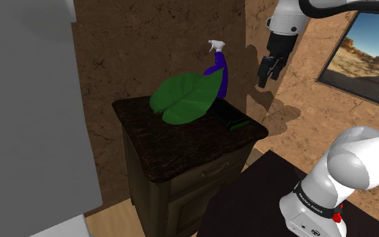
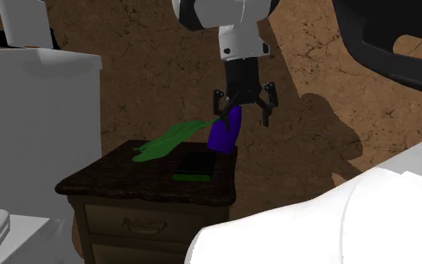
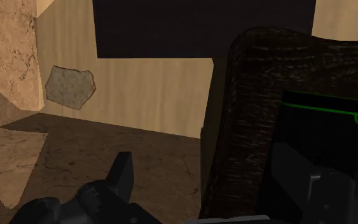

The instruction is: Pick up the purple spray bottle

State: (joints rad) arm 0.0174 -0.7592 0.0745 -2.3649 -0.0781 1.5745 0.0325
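Note:
The purple spray bottle (image 1: 219,75) with a white trigger head stands upright at the back of a dark nightstand (image 1: 181,145), half hidden by a large green leaf (image 1: 183,98). My gripper (image 1: 267,77) hangs open in the air toward the shoulder view's right of the bottle, past the nightstand's edge and about level with the bottle's top. In the second exterior view the open gripper (image 2: 243,118) appears just above the bottle (image 2: 222,135), fingers spread and touching nothing. The wrist view looks down past both fingers (image 3: 123,175) at the nightstand top (image 3: 244,108).
A flat black device with a green rim (image 1: 237,122) lies on the nightstand's near corner, below my gripper (image 3: 327,124). A tall grey cabinet (image 1: 26,114) stands at the shoulder view's left. Rough brown walls close in behind, with a framed desert scene (image 1: 366,57).

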